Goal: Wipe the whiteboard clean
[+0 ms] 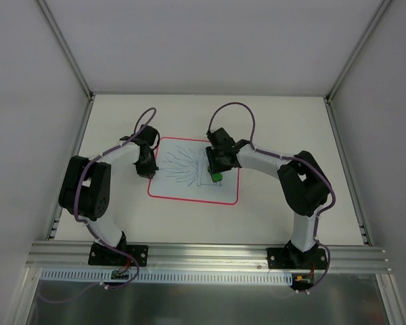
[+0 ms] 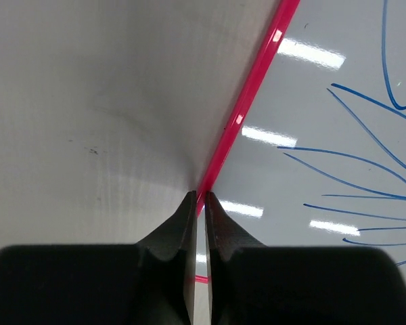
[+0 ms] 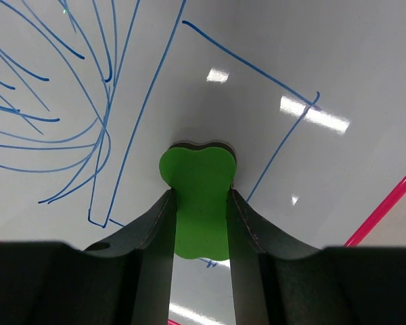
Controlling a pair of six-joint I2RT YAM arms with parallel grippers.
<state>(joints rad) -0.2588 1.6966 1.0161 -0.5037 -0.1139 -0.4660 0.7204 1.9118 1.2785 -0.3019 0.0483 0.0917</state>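
The whiteboard (image 1: 189, 191) lies flat mid-table, pale with a red rim and blue pen scribbles. My right gripper (image 1: 216, 170) is over its right part, shut on a small green block (image 1: 217, 177). In the right wrist view the green block (image 3: 197, 177) sits between the fingers (image 3: 155, 223), its far end against the board (image 3: 311, 61) beside blue lines. My left gripper (image 1: 149, 169) is at the board's left edge. In the left wrist view its fingertips (image 2: 189, 203) are closed together with the tips on the red rim (image 2: 247, 101), and nothing is held.
The white table (image 1: 284, 122) is enclosed by pale walls at left, right and back. An aluminium rail (image 1: 203, 254) runs along the near edge, carrying both arm bases. Bare table (image 2: 88, 101) lies left of the board.
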